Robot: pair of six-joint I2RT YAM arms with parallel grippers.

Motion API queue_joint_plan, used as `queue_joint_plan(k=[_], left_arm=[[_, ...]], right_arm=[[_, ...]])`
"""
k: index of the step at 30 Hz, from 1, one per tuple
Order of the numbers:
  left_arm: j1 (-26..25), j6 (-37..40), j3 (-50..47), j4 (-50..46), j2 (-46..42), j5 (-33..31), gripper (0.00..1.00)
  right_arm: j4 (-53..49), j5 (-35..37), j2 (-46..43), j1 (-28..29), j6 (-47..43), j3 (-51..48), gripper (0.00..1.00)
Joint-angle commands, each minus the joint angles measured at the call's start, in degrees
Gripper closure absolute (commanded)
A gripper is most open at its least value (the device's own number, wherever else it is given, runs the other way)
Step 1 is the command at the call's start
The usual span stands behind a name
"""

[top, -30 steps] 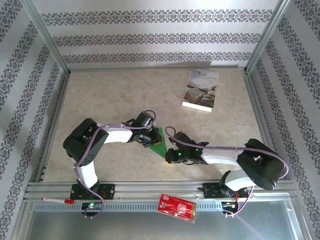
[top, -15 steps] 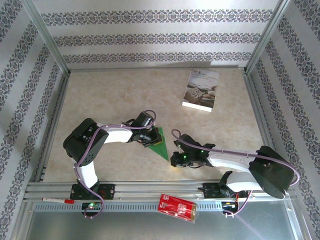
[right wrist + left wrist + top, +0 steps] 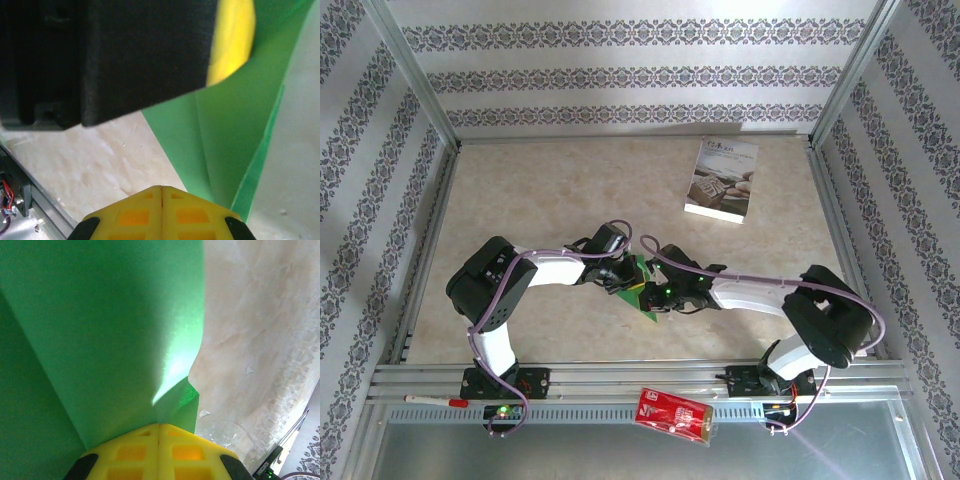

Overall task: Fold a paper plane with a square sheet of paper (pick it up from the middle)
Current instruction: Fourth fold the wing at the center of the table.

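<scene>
The bright green sheet of thin paper [image 3: 642, 303] lies partly folded on the beige marbled tabletop [image 3: 550, 200], near the middle of its near half, between the two gripper heads. From the top camera it is little more than a narrow green wedge tapering toward the near edge, most of it covered by the arms.

The wrist cameras give what the overhead one cannot. In the left wrist view the green paper [image 3: 100, 330] has smooth, unmarked layers, with one long straight fold edge and a small turned-up flap just ahead of the left gripper [image 3: 159, 427]. Its yellow fingers [image 3: 130, 452] are pressed flat together, their tips at the paper (whether a layer is pinched between them cannot be told). In the right wrist view the green paper [image 3: 230, 145] carries a sharp lengthwise crease running down to the right gripper [image 3: 161, 190], whose yellow fingers [image 3: 135, 217] are likewise closed against each other. The left gripper's black body and one yellow fingertip [image 3: 232, 35] touching the sheet show above.

Only the top view takes in the surroundings: the left gripper [image 3: 625, 278] and the right gripper [image 3: 656, 297] nearly meeting, a white printed booklet [image 3: 722, 180] well apart toward the far right, and a red packet [image 3: 673, 415] on the metal rail in front.
</scene>
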Motion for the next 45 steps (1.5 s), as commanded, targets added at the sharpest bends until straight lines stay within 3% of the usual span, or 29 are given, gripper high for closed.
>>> queue_joint_plan(k=[1, 28, 45], left_arm=[[0.04, 1.40, -1.03, -6.17, 3.59, -6.02, 1.00], [0.04, 1.71, -0.84, -6.08, 4.08, -5.83, 1.00], [0.03, 1.67, -1.07, -5.80, 4.36, -6.27, 1.00]], right_arm=[[0.58, -0.98, 2.42, -0.68, -2.41, 2.29, 0.96], [-1.20, -1.82, 4.24, -3.26, -5.77, -3.35, 0.97], [-0.69, -2.03, 1.85, -1.50, -2.42, -10.90, 0.99]])
